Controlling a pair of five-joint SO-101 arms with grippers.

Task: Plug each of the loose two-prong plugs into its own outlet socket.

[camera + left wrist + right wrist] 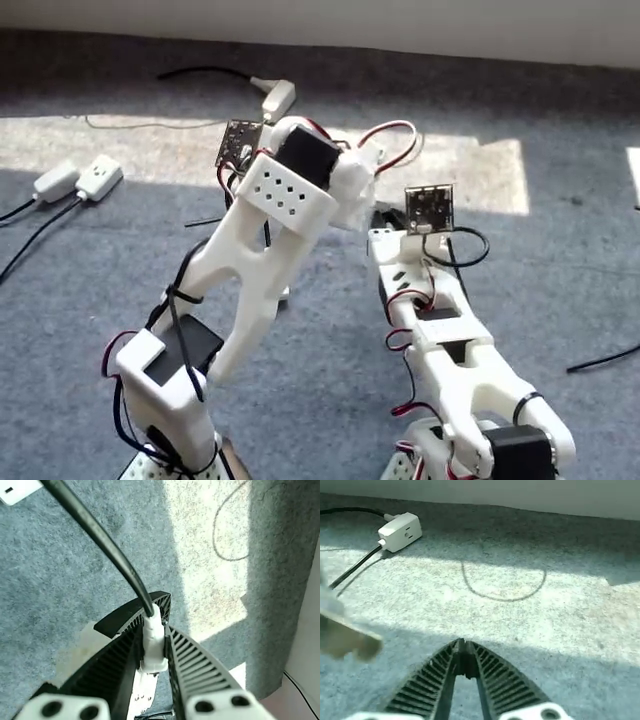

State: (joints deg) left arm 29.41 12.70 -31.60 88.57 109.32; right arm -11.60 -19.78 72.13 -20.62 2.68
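We log the left hand [159, 622] clamped on a white plug [153, 650] above the carpet [55, 585], the right hand [465, 655] closed on nothing, and the outlet socket [400, 531] far left; we judge the black cord [100, 535] may twist the plug, so the prongs miss.

This is an indoor room with a carpeted floor; whether it is a home or an office cannot be told. Grey short-pile carpet [560, 300] runs to a pale wall [450, 15] at the far side. A patch of sunlight [480, 175] crosses it. A white outlet socket [400, 531] with a black cord [350, 510] lies on the carpet near the wall.
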